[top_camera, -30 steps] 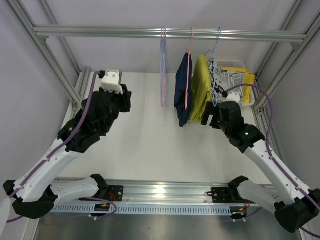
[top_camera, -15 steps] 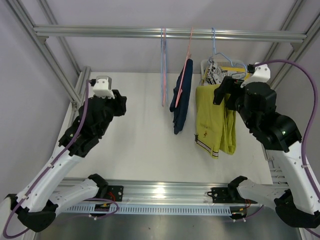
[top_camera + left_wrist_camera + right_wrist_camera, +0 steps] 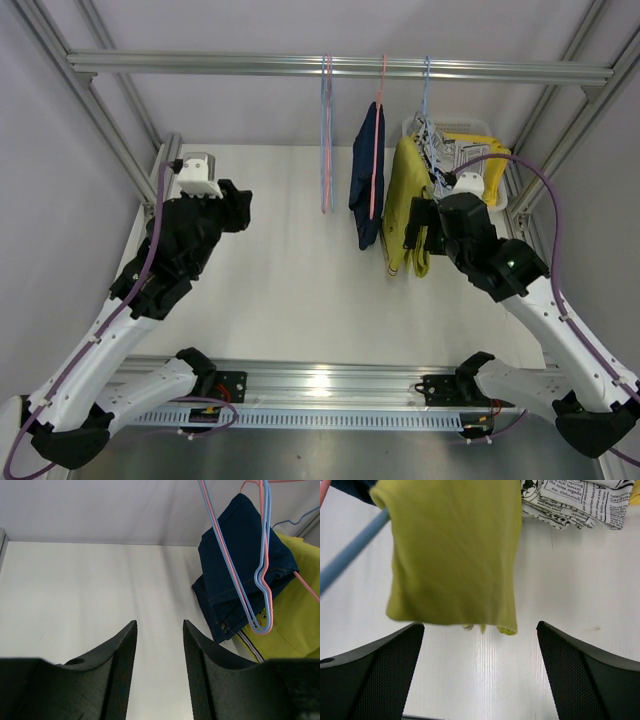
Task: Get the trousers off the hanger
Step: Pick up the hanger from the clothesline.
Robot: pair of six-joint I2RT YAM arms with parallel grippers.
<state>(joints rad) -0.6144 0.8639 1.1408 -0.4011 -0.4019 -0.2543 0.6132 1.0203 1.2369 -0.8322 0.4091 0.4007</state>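
While the right end effector (image 3: 480, 626) gapes wide and empty, the mustard-olive trousers (image 3: 404, 200) hang just in front of it over a blue hanger (image 3: 350, 555), toward the far right corner of the tabletop (image 3: 290, 270); navy trousers (image 3: 367, 175) drape the pink hanger (image 3: 380, 100) beside them; the left end effector (image 3: 159, 624), toward the far left corner, fingers apart, grips nothing.

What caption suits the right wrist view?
Open right gripper facing mustard-olive trousers hung on a blue hanger.

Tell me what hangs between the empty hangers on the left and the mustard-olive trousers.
The dark navy trousers, on a pink hanger, hang between the empty hangers and the mustard-olive trousers, seen in the top external view.
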